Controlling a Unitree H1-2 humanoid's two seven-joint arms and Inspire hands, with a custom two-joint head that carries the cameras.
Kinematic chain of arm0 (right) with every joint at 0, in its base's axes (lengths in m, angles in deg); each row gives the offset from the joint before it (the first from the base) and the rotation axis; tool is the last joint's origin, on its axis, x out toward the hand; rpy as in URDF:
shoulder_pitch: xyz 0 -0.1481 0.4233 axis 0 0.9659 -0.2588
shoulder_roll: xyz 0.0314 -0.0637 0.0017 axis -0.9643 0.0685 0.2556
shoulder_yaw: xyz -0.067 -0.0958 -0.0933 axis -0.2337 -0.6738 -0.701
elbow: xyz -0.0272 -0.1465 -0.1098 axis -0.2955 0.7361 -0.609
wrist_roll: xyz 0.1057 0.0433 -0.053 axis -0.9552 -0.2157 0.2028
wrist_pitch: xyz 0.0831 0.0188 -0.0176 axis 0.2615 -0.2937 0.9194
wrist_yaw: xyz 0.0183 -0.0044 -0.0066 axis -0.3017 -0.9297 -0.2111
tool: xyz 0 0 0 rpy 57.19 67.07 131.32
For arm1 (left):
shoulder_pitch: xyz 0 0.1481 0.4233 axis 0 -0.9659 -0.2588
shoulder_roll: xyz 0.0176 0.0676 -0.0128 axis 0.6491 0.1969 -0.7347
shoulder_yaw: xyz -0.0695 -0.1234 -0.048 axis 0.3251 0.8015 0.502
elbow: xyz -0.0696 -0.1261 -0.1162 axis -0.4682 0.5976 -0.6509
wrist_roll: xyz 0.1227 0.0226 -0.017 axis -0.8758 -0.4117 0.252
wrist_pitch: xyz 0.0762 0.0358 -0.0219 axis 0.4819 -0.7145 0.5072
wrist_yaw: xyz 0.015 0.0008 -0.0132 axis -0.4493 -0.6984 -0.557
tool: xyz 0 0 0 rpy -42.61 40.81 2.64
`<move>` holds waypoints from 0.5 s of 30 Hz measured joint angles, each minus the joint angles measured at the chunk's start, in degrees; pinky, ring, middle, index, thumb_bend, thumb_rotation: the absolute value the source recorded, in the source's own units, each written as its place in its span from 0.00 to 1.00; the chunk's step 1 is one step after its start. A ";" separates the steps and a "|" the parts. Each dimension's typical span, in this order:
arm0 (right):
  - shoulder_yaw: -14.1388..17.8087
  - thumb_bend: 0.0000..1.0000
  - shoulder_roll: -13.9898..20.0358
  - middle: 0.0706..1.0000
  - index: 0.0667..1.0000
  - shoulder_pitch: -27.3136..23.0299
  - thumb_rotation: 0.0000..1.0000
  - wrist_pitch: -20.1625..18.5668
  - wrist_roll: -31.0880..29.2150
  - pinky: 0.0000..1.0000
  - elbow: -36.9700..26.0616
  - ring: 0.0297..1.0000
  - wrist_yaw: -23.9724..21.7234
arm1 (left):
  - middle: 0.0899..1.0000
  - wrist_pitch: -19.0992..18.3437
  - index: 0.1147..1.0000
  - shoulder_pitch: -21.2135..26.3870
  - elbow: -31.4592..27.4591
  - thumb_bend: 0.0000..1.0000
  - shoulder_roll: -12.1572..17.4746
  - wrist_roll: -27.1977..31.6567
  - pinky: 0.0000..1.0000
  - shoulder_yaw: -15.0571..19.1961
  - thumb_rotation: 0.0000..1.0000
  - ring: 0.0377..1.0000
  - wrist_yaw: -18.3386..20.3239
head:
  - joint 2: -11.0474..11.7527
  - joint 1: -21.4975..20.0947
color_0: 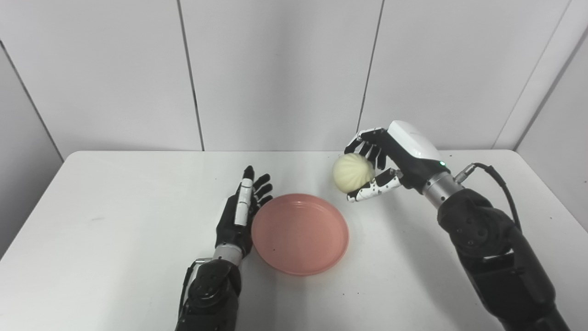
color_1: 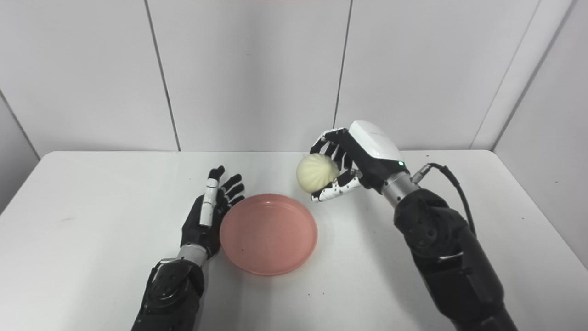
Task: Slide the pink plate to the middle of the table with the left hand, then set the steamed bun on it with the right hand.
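The pink plate (color_0: 299,233) lies flat near the middle of the white table (color_0: 115,207), with nothing on it. My left hand (color_0: 241,212) rests open on edge beside the plate's left rim, fingers stretched toward the wall. My right hand (color_0: 390,161) is shut on the steamed bun (color_0: 353,172), a pale round ribbed ball. It holds the bun in the air, above and just beyond the plate's far right rim. The fingers wrap the bun's far side and the thumb sits under it.
A grey panelled wall (color_0: 275,69) stands right behind the table's far edge. A black cable (color_0: 500,184) loops off the right forearm. Bare tabletop spreads to the left and right of the plate.
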State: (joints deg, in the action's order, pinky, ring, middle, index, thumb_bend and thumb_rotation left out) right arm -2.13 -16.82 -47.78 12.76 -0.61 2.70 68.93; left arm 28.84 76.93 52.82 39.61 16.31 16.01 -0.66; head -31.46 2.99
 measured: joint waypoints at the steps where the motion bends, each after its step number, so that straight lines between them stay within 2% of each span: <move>1: -0.69 0.53 -0.64 0.41 0.48 0.00 0.00 0.03 0.21 0.32 0.10 0.37 -0.05 | 0.86 0.01 1.00 0.00 0.06 0.68 -0.20 -0.22 0.82 -0.18 0.95 0.86 -0.08 | 0.00 0.00; 6: -2.75 0.52 -2.53 0.39 0.49 -0.40 0.00 1.13 0.47 0.30 2.26 0.35 -0.61 | 0.87 0.79 1.00 0.01 0.80 0.67 -0.59 -1.35 0.81 -0.89 0.96 0.86 -0.46 | 0.35 1.58; 10: -3.95 0.53 -3.28 0.42 0.48 -0.34 0.00 1.12 1.19 0.35 3.12 0.39 -0.87 | 0.87 1.36 0.99 0.14 1.27 0.66 -0.61 -2.18 0.81 -0.93 0.96 0.85 -0.55 | 0.26 1.76; 15: -5.31 0.53 -4.64 0.41 0.48 -0.16 0.00 1.16 2.16 0.34 4.37 0.38 -0.78 | 0.87 1.39 1.00 0.14 1.30 0.65 -0.69 -2.27 0.81 -0.93 0.97 0.85 -0.60 | 0.18 1.41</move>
State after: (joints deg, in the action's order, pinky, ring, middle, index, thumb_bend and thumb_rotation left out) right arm -7.44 -21.46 -47.94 13.92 1.55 7.07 68.14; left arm 30.23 77.07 54.11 38.92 14.05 15.07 -1.26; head -31.29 4.40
